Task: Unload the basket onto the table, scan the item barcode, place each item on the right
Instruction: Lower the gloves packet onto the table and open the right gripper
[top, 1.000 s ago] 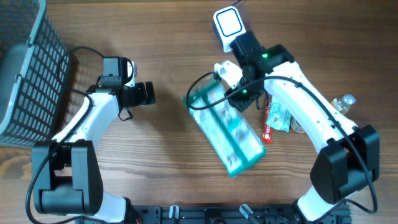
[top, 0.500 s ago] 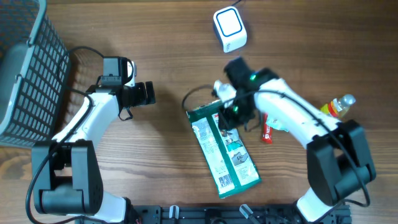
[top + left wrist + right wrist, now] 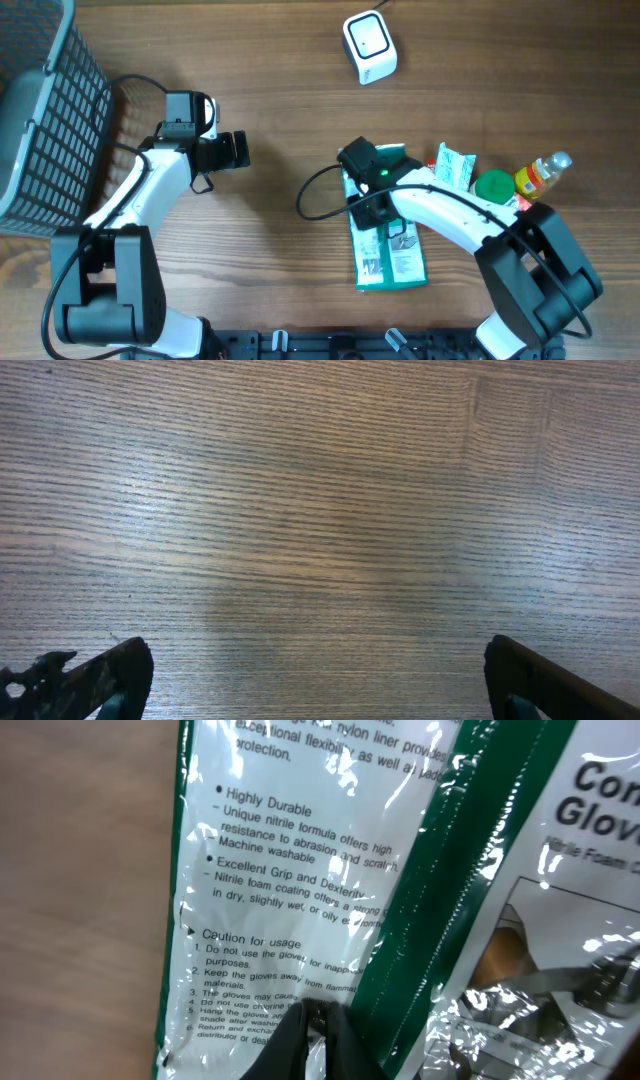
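The right gripper point(image 3: 312, 1023) pinches the glove pack point(image 3: 395, 255) — its long side points toward the scanner point(image 3: 368, 45), well away

A shop checkout is mocked up on a wood-grain table point(image 3: 280, 90), with a white barcode scanner point(image 3: 369, 46) at 12 o'clock and a grey mesh shopping basket point(image 3: 40, 110) at 10 o'clock. Retail goods lie from the centre toward 3 o'clock: a glove packet point(image 3: 390, 250), a small sachet point(image 3: 455, 166), a green-capped container point(image 3: 493, 186) and a bottle point(image 3: 540, 172). Two robot arms, left point(image 3: 150, 195) and right point(image 3: 450, 210), rise from the 6 o'clock edge, marking it as a test bench rather than a working store.
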Available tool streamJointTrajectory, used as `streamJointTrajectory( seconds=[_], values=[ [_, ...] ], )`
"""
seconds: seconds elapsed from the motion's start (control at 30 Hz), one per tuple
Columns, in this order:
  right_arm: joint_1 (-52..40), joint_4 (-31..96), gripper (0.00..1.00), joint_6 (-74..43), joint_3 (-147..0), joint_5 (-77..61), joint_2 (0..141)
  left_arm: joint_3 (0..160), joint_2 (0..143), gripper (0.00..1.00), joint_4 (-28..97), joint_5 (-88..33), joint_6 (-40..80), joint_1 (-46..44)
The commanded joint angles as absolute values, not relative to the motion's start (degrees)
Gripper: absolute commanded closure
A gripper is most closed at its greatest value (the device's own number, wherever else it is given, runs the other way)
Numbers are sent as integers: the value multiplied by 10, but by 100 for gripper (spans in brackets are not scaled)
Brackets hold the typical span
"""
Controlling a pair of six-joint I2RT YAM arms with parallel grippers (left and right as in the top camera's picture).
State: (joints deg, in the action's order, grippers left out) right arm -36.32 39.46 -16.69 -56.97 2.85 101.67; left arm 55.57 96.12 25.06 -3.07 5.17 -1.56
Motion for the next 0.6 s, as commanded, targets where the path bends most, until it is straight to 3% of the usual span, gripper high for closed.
streamJointTrajectory(
  seconds=[0.0, 0.1, 0.13, 0.17, 0.37, 0.43, 0.47, 0.57],
  values=[
    [-338, 382, 88, -142, -549, 125, 1037, 554, 967, 0, 249, -36, 43, -18],
    [-329, 362, 84, -136, -549, 114, 1037, 554, 967, 0, 249, -36, 43, -18],
    [-329, 338, 69, -136, -551, 70, 1037, 554, 967, 0, 249, -36, 51, -18],
    [-329, 327, 62, -136, -556, 35, 1036, 554, 967, 0, 252, -40, 55, -18],
    [-329, 341, 48, -147, -657, -47, 1032, 556, 901, 0, 259, -40, 47, -17],
    [-329, 338, 28, -152, -674, -60, 1032, 556, 848, 0, 248, -40, 47, -18],
    [-329, 332, 0, -152, -674, -61, 1032, 556, 830, 0, 243, -40, 47, -18],
    [-329, 322, 0, -152, -673, -61, 1033, 556, 786, 0, 238, -40, 47, -17]
  ],
)
